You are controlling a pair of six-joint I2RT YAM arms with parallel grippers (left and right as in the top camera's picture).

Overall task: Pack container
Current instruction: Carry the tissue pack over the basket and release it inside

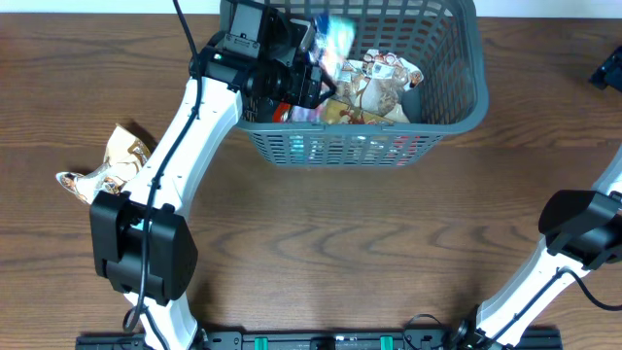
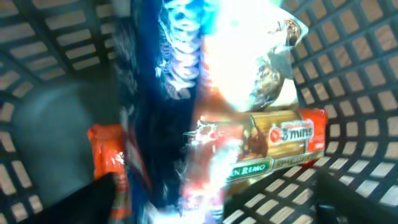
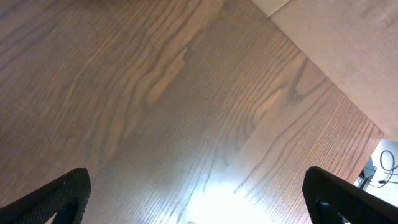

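Note:
The dark grey lattice basket (image 1: 340, 146) stands at the back middle of the table and holds several snack packets (image 1: 374, 87). My left gripper (image 1: 321, 73) hangs inside its left end. In the left wrist view its fingers (image 2: 217, 208) are wide apart, and a shiny blue packet (image 2: 168, 93) is blurred between them, apart from both. The same packet shows in the overhead view (image 1: 337, 34). Below it lie a "3 mins" pasta packet (image 2: 280, 140) and an orange packet (image 2: 106, 152) on the basket floor (image 2: 50, 124). My right gripper (image 3: 199, 208) is open and empty over bare wood.
A beige printed snack packet (image 1: 112, 165) lies on the table at the left, beside the left arm. The right arm's base (image 1: 573, 228) is at the front edge, right of the middle. The table's far edge (image 3: 323, 74) shows in the right wrist view.

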